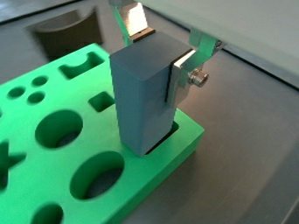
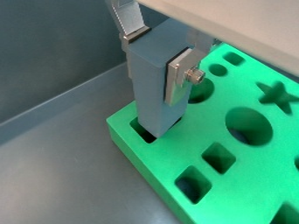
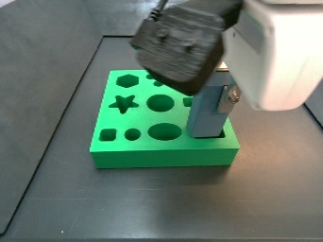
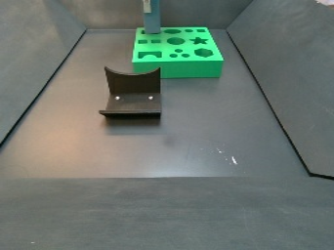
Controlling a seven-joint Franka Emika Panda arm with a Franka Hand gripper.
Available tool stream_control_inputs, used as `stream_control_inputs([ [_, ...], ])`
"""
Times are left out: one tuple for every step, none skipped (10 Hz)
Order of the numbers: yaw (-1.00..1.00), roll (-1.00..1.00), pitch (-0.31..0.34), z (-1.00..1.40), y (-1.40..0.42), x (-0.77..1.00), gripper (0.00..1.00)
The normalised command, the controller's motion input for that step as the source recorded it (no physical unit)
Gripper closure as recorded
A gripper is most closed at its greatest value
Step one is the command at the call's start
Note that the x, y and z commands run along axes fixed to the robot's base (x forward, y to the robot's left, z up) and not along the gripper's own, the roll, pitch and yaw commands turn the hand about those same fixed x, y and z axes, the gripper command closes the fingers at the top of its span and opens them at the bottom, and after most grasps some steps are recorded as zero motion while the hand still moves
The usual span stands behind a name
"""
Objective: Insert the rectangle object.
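Observation:
The rectangle object [image 1: 146,96] is a tall blue-grey block, also seen in a wrist view [image 2: 156,92]. It stands upright with its lower end just over a slot at a corner of the green board [image 1: 70,162], which also shows in a wrist view [image 2: 233,166]. My gripper [image 1: 163,45] is shut on the block's upper part, a silver finger on each side, as the wrist view [image 2: 156,51] also shows. In a side view the block [image 3: 206,113] stands at the board's [image 3: 139,146] right corner under my gripper [image 3: 217,95]. In a side view the block [image 4: 151,18] stands at the board's [image 4: 189,61] far left corner.
The board has several other shaped holes: round ones [image 1: 96,179], a star [image 3: 124,104], squares [image 2: 194,182]. The dark fixture [image 4: 131,95] stands on the floor nearer than the board. Dark walls [image 4: 78,12] edge the grey floor.

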Motion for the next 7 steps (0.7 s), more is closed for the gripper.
stream_control_inputs([
  [-0.69, 0.17, 0.004, -0.26, 0.0, 0.32, 1.0],
  [-0.35, 0.21, 0.011, -0.5, -0.25, 0.35, 1.0],
  [0.03, 0.03, -0.119, -0.51, 0.0, 0.0, 1.0],
  [0.0, 0.0, -0.147, -0.56, -0.14, 0.04, 1.0],
  [0.22, -0.3, -0.057, -0.34, -0.03, 0.0, 1.0],
  [0.15, -0.34, -0.074, -0.39, 0.0, 0.0, 1.0],
  [0.01, -0.28, -0.05, -0.51, 0.02, 0.05, 1.0],
])
